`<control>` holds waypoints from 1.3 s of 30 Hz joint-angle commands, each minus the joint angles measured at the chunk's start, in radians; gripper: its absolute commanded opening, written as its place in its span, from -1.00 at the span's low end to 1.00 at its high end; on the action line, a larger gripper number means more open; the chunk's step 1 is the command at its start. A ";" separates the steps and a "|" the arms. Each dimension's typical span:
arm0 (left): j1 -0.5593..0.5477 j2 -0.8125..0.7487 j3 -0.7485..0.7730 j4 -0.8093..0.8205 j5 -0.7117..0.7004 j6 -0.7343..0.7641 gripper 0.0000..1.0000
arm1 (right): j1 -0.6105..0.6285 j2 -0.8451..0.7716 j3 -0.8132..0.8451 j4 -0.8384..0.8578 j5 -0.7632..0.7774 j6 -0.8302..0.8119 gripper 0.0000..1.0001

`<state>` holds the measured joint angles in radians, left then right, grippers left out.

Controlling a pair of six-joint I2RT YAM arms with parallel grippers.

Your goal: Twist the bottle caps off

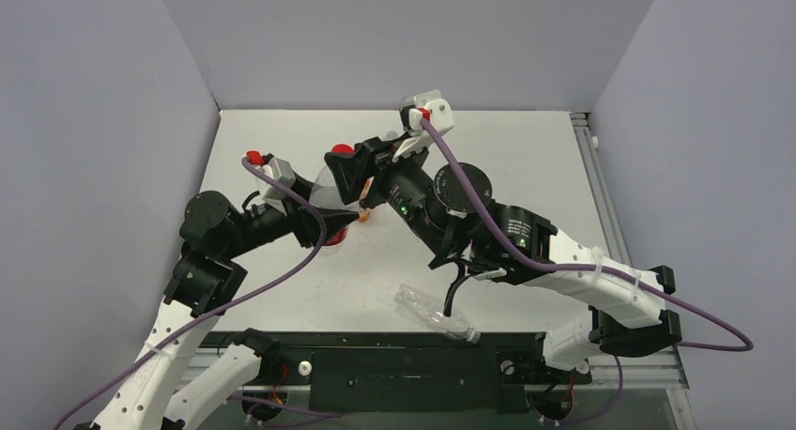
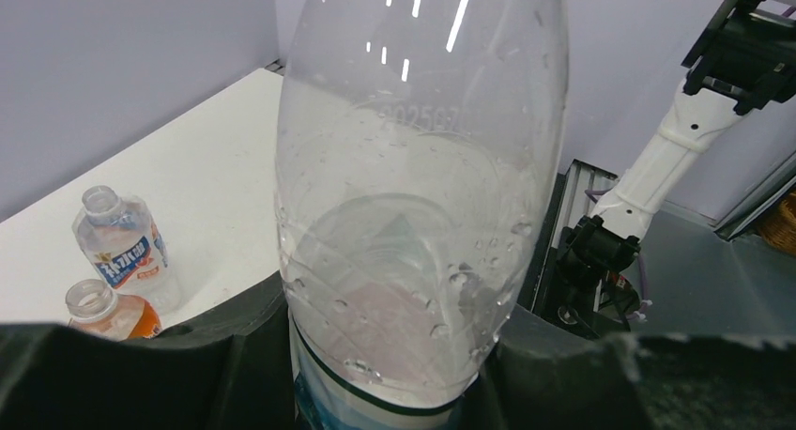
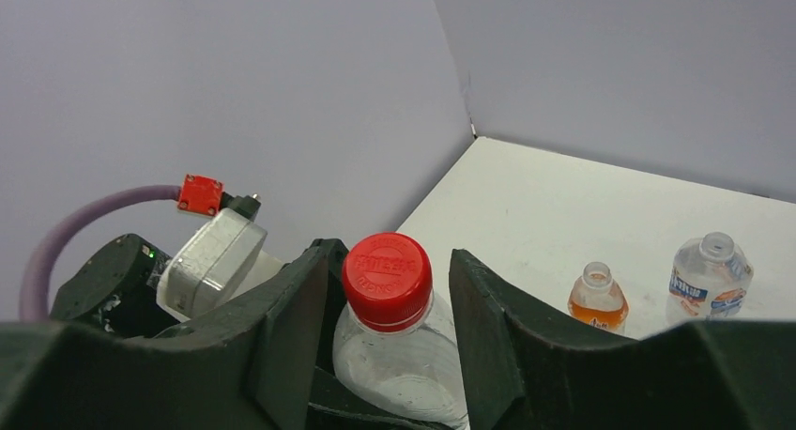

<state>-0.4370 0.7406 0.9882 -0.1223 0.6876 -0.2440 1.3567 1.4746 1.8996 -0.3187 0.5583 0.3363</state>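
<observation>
As your left pincer (image 2: 390,374) is pinching the clear bottle (image 2: 413,195), your right pincer (image 3: 390,261) is gaping around its red cap (image 3: 387,280); the orange bottle (image 3: 598,303) and labelled bottle (image 3: 709,278) at three o'clock are standing capless.

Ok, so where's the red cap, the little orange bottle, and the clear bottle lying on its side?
red cap (image 3: 387,261): right wrist view, on its top face.
orange bottle (image 3: 598,310): right wrist view, on its orange body.
lying bottle (image 1: 434,314): top view, on the middle of its body.
</observation>
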 commanded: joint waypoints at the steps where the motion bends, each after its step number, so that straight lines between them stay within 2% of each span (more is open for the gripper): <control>1: 0.000 -0.008 0.014 -0.019 -0.032 0.038 -0.49 | 0.003 0.017 0.070 -0.008 0.005 0.000 -0.08; 11: -0.002 -0.013 0.020 -0.025 -0.023 0.047 -0.50 | -0.043 0.105 0.196 -0.118 -0.053 0.034 0.01; 17: -0.002 -0.010 0.019 -0.024 -0.033 0.051 -0.50 | -0.048 0.112 0.203 -0.132 -0.072 0.034 -0.07; 19: -0.002 -0.008 0.021 -0.024 -0.039 0.051 -0.50 | -0.050 0.118 0.211 -0.141 -0.074 0.034 -0.14; 22: -0.002 -0.007 0.023 -0.024 -0.035 0.051 -0.51 | -0.056 0.111 0.203 -0.138 -0.069 0.039 -0.48; 24: -0.002 -0.009 0.020 -0.026 -0.029 0.048 -0.51 | -0.056 0.092 0.179 -0.116 -0.068 0.037 -0.62; 31: -0.002 -0.018 0.003 -0.015 0.028 0.001 -0.52 | -0.063 0.015 0.098 -0.020 -0.115 -0.044 -1.00; 33: -0.002 -0.016 -0.002 0.006 0.070 -0.040 -0.53 | -0.081 -0.044 0.049 0.041 -0.203 -0.066 -1.00; 35: -0.002 -0.009 -0.004 0.037 0.119 -0.101 -0.54 | -0.137 -0.085 -0.002 0.110 -0.386 -0.065 -1.00; 36: -0.002 -0.007 -0.004 0.059 0.155 -0.114 -0.55 | -0.153 -0.096 -0.020 0.136 -0.551 -0.046 -1.00; 39: -0.002 0.008 -0.001 0.120 0.221 -0.203 -0.58 | -0.203 -0.123 -0.052 0.221 -0.834 -0.023 -1.00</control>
<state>-0.4404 0.7441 0.9859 -0.1184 0.7826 -0.2981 1.2182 1.4513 1.8538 -0.3157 0.1398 0.3061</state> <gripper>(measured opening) 0.407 0.327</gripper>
